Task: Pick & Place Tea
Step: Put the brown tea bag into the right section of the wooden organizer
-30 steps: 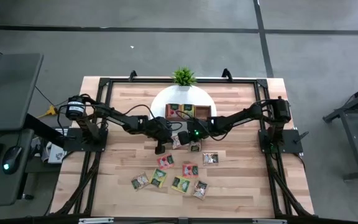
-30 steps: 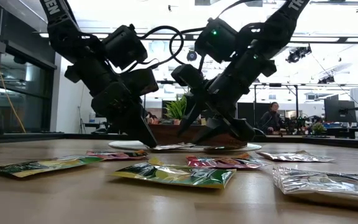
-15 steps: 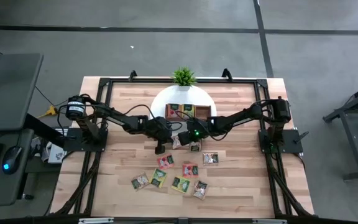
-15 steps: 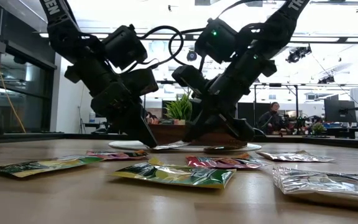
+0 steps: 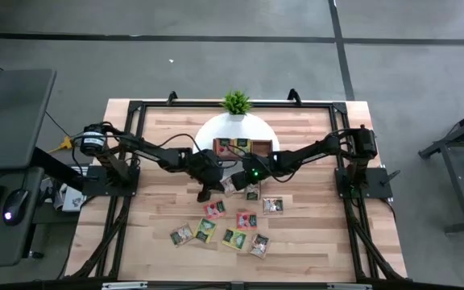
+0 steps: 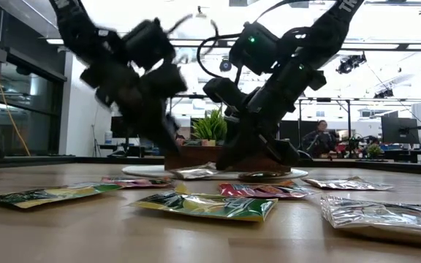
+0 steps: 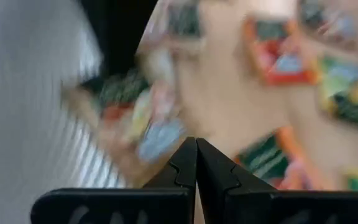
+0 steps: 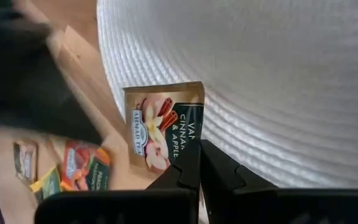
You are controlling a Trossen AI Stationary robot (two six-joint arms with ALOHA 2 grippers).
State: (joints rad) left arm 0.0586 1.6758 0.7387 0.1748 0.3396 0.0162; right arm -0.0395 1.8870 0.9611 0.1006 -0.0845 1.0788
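Several tea sachets lie flat on the wooden table, among them a red one [image 5: 213,208] and a grey one [image 5: 272,205]. A brown-and-green sachet [image 8: 163,127] lies half on the white round mat [image 5: 216,129], and my right gripper [image 8: 197,149] is shut at its edge. My left gripper [image 5: 206,193] hangs shut and holds nothing, just left of the right one and above the red sachet. In the low view it [image 6: 168,142] is blurred. The wooden tray [image 5: 244,146] stands on the mat. My right gripper pinches the brown-and-green sachet's edge [image 8: 194,134] near one corner, between its two fingertips. The fingers slant down from the table's right side. The sachet lies nearly flat, one part on the mat's rim and the rest on the wood.
A small potted plant [image 5: 236,101] stands at the mat's far edge. More sachets lie in a loose row nearer the front [image 5: 205,229], [image 5: 259,245]. A black frame runs round the tabletop. A person sits in the room beyond the table [image 6: 319,139].
My right gripper has shut its fingers on the edge of the brown-and-green sachet, staying where it was. My left gripper has lifted off the table, still shut and moving fast enough to blur.
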